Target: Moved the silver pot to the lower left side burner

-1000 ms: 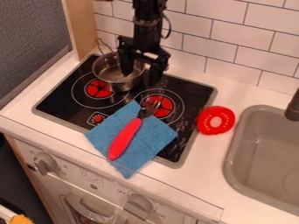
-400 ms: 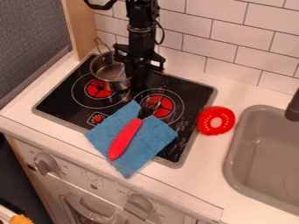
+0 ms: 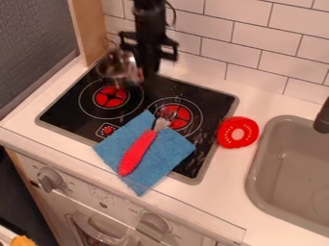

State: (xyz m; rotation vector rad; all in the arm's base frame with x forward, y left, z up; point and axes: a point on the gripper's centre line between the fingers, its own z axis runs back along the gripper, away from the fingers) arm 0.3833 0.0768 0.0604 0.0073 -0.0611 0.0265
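Pot [image 3: 117, 68] seems light, stiff and slippery; claw [image 3: 147, 71] grips it by the side, a suitable place.

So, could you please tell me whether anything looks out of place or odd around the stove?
The blue cloth looks out of place: it lies askew, partly on the stovetop and partly on the counter, with the fork on it reaching over a red burner. Pale marks nearby may be glare.

Behind the sink [image 3: 276, 158], white wall tiles [image 3: 250, 60] with dark lines. Around the sink, a white counter [image 3: 225, 192]. Far left of it, a wood board [image 3: 87, 29] and gray panel [image 3: 32, 33].
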